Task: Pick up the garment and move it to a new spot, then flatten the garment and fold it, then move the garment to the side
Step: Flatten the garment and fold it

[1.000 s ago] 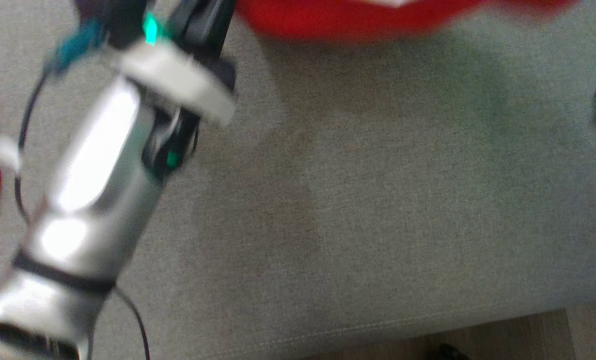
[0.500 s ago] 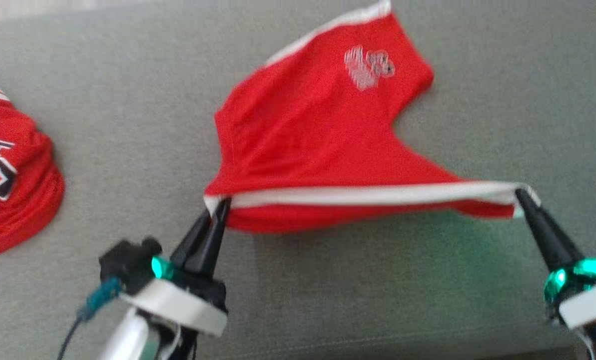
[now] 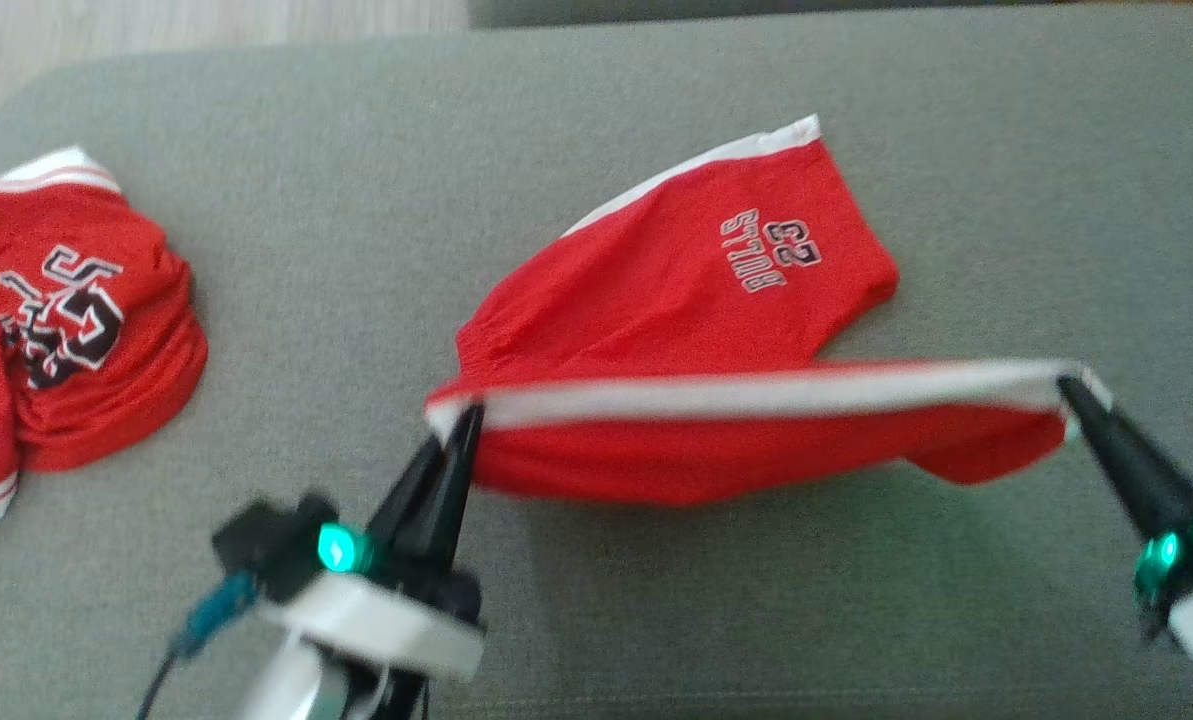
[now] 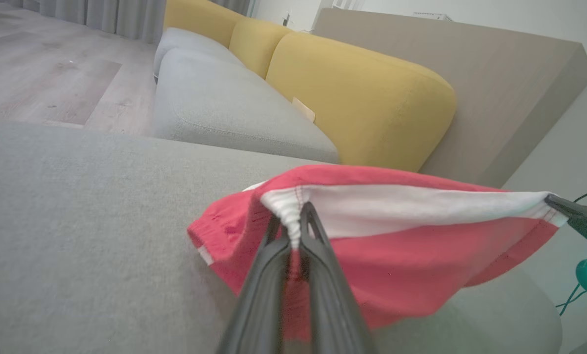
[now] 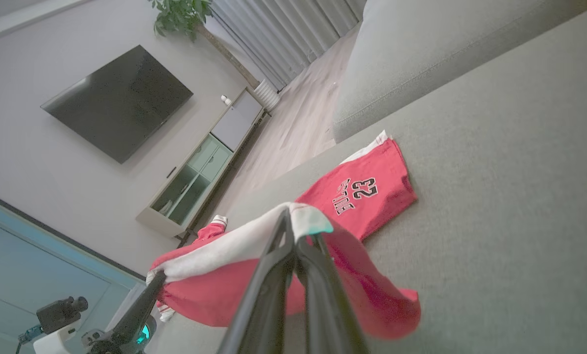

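Observation:
The garment (image 3: 676, 300) is a pair of red shorts with white side stripes and "BULLS 23" printed on one leg. It hangs stretched between my two grippers above the grey cushion (image 3: 596, 620), its far leg lying on the fabric. My left gripper (image 3: 461, 418) is shut on the near side stripe's left end, seen up close in the left wrist view (image 4: 293, 231). At that stripe's right end my right gripper (image 3: 1074, 388) is shut on the cloth, its tips (image 5: 293, 226) pinching the white band. The garment (image 5: 357, 196) trails away behind those tips.
A second red jersey piece (image 3: 66, 310) lies bunched at the cushion's left edge. Beyond the cushion stand a grey and yellow sofa (image 4: 352, 93) and wooden floor (image 4: 37, 73). A wall television (image 5: 116, 103) and a low cabinet (image 5: 200, 172) stand further off.
The head camera has tilted up from the near cushion edge, bringing the garment and both grippers into view. Both grips stay shut on the white side stripe, and the printed leg now lies flatter.

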